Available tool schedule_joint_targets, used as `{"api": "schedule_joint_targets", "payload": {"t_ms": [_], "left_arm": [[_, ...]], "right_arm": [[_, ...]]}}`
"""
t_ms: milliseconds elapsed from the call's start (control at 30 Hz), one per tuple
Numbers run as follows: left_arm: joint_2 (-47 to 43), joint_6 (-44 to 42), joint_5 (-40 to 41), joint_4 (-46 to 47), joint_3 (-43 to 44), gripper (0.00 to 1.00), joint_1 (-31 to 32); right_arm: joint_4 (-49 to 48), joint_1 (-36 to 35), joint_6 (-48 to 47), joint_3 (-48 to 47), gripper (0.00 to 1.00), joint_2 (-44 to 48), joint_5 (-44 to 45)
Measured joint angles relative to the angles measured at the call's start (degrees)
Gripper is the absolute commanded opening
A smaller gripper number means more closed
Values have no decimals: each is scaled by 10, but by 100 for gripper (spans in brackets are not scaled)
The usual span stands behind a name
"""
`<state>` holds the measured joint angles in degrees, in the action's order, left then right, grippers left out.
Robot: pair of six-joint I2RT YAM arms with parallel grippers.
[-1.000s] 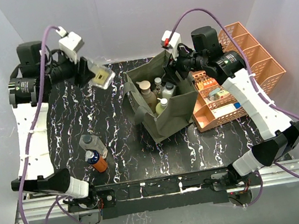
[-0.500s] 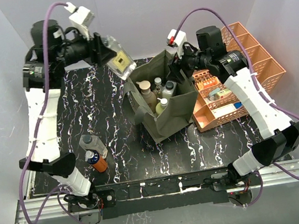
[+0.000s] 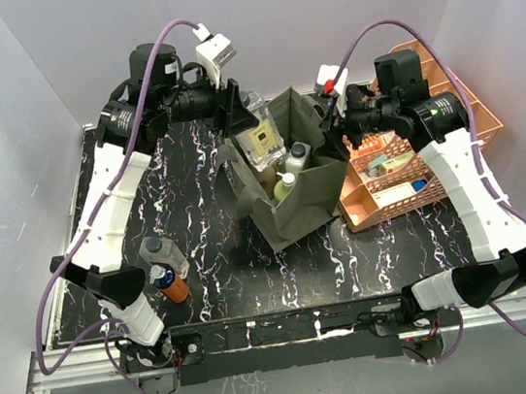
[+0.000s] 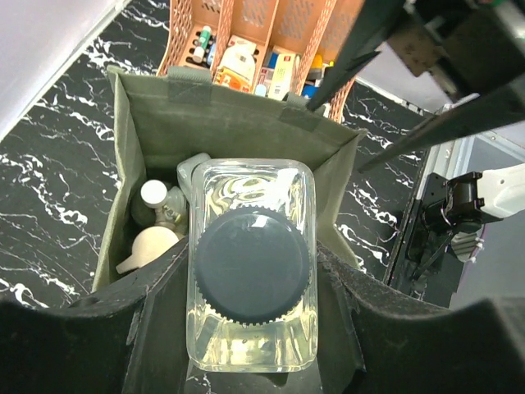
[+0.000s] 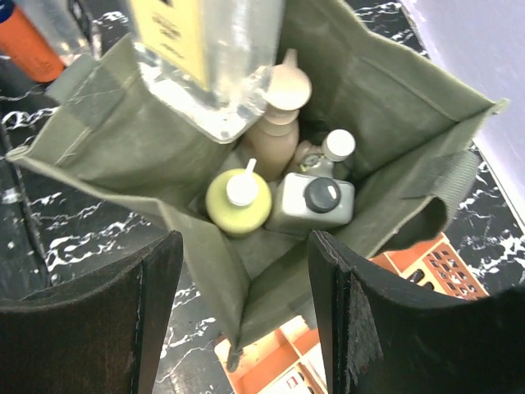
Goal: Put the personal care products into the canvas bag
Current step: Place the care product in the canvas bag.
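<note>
The left end effector is clenched on a clear square bottle with a black cap, its fingers pressed against two opposite sides. The bottle hangs above the open mouth of the canvas bag, over its left half. The right end effector is released, its fingers spread, with the bag's right rim lying between them and not pinched.

Inside the bag stand a tan bottle with a beige cap, a pale yellow bottle, a grey bottle with a black cap, and a small white-capped bottle.

The bag sits on a black counter veined with white. Left of the bag and nearer the arm bases, a second clear bottle and an orange bottle stand together. Orange lattice trays lie just right of the bag. Plain pale walls close in the counter behind the bag and on both sides.
</note>
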<state>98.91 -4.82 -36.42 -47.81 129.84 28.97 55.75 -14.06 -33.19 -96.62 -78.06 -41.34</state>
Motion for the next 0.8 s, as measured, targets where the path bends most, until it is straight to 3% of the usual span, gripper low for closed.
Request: {"api": "schedule_joint_targets", "payload": {"t_ms": [400, 533, 700, 800], "left_arm": [[8, 2, -3, 12, -48, 0, -2], [7, -3, -13, 17, -55, 0, -2], [7, -5, -27, 29, -84, 0, -2], [7, -7, -38, 36, -97, 0, -2]], "right_arm": [[49, -69, -59, 69, 59, 5, -13], [47, -80, -59, 84, 43, 4, -9], [36, -81, -60, 95, 15, 6, -20], [33, -80, -61, 122, 11, 13, -32]]}}
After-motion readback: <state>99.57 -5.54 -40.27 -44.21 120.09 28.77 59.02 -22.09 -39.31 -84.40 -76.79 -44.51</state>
